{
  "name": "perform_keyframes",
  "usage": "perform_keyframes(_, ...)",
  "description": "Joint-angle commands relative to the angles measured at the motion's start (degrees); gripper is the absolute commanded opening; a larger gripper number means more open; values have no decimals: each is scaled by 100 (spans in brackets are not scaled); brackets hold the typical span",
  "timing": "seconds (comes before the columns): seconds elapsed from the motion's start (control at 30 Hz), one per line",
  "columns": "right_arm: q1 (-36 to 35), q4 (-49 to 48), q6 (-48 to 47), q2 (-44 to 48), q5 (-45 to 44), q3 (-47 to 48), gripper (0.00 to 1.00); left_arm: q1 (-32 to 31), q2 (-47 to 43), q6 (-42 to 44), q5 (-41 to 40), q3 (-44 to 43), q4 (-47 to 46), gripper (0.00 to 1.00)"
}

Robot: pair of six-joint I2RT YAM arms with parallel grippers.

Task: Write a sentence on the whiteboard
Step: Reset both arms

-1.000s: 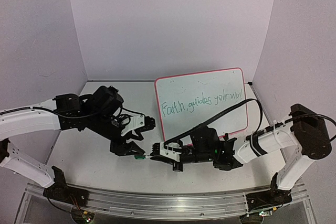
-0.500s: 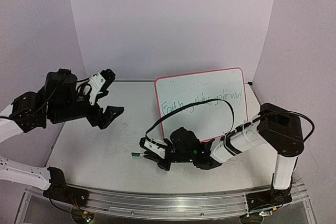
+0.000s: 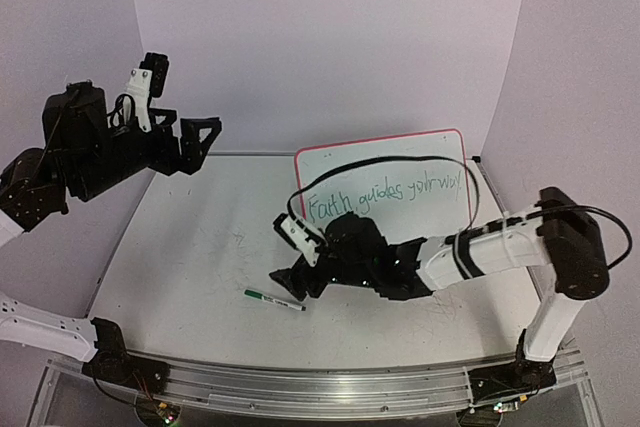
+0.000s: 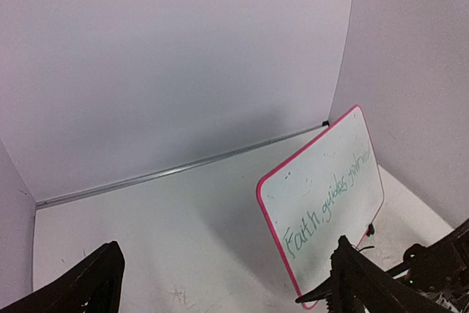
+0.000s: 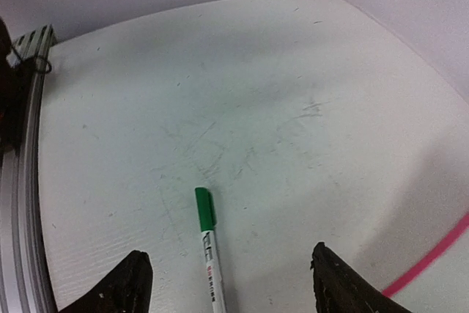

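Observation:
The whiteboard (image 3: 385,232), pink-framed, stands tilted at the back right of the table. The sentence (image 3: 385,195) runs across it in green handwriting. In the left wrist view the whiteboard (image 4: 344,174) and the sentence (image 4: 326,207) show at the right. A green-capped marker (image 3: 274,299) lies flat on the table. My right gripper (image 3: 287,255) hovers open just right of it, nothing between its fingers. In the right wrist view the marker (image 5: 207,247) lies between and ahead of the open right gripper (image 5: 229,262). My left gripper (image 3: 182,97) is raised high at the left, open and empty; its wrist view shows the left gripper (image 4: 226,269) spread wide.
An aluminium rail (image 3: 300,377) runs along the near edge, also seen as the rail (image 5: 29,144) at the left of the right wrist view. A black cable (image 3: 400,162) loops from the right arm in front of the board. Purple walls enclose the table on three sides.
The right gripper opened and let go of the marker, which now lies on the table. The left arm rose up and away to the left, opening wide.

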State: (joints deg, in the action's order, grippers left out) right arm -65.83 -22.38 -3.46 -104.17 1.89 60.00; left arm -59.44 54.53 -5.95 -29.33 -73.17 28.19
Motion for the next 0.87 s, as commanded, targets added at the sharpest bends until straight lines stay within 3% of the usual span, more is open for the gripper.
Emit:
perform_keyframes(0.0, 240, 1359, 707, 1387, -1664, 622, 91, 3, -136, -303, -284, -234, -900, 99)
perform_keyframes(0.07, 246, 1735, 486, 1912, -2412, 719, 98, 3, -166, -318, -277, -212, -1161, 99)
perform_keyframes(0.23, 621, 2053, 93, 3132, -3615, 983, 98, 3, -135, -139, -286, -245, -1618, 99)
perform_keyframes(0.33, 946, 2230, 76, 3491, -3852, 1403, 98, 2, -52, -5, -384, -392, -1745, 100)
perform_keyframes(0.57, 964, 2377, -286, 3955, -4071, 2203, 98, 3, -63, 103, -526, -532, -1923, 99)
perform_keyframes(0.83, 962, 1816, -898, 4516, -3969, 2169, 98, 3, -248, 42, -579, -521, -1982, 99)
